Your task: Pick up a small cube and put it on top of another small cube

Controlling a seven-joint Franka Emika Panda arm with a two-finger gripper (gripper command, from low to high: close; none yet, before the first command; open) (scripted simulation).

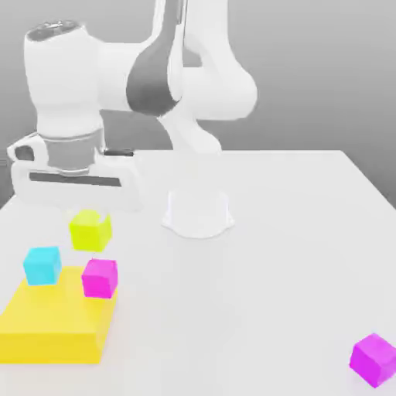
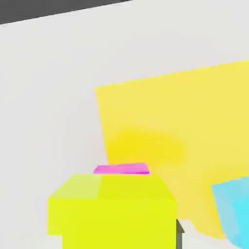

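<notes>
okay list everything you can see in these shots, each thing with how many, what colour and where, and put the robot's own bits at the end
lime cube: one, yellow-green, lifted off the table under the robot's hand, above the other small cubes.
cyan cube: one, cyan, on the yellow block's far corner toward the exterior view's left.
magenta cube: one, magenta, on the yellow block's far edge, right of the cyan cube.
purple cube: one, purple-magenta, alone on the table at the exterior view's lower right.
yellow block: one, yellow, large and flat, on the table at the lower left.
table: one, white.
arm: one, white and grey.
claw: one, shut on the lime cube.
</notes>
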